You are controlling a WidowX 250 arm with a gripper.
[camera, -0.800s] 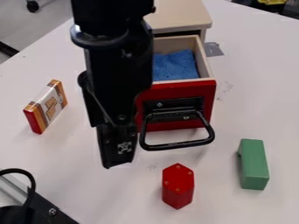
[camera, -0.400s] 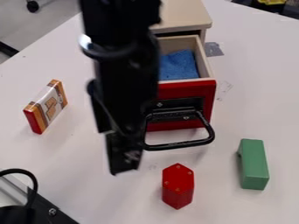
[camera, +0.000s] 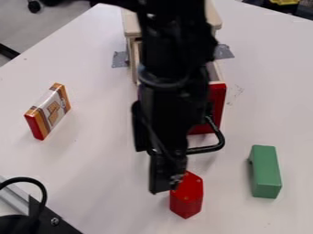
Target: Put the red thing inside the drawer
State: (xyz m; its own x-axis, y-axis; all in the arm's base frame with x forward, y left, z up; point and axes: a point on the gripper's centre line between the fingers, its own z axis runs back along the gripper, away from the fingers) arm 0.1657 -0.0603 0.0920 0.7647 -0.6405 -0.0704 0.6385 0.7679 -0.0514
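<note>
The view is from a fixed camera above the bench (camera: 92, 160), looking down at a slant, so the top and upright sides of the red block (camera: 186, 203) both show. It faces the red front of the pulled-out drawer (camera: 218, 98), with the black arm (camera: 174, 55) coming in from the top edge, between the lens and part of the cabinet (camera: 130, 27). The camera sits near enough for the bench to take up most of the frame, yet takes in floor (camera: 55, 27) past its edge at upper left.
</note>
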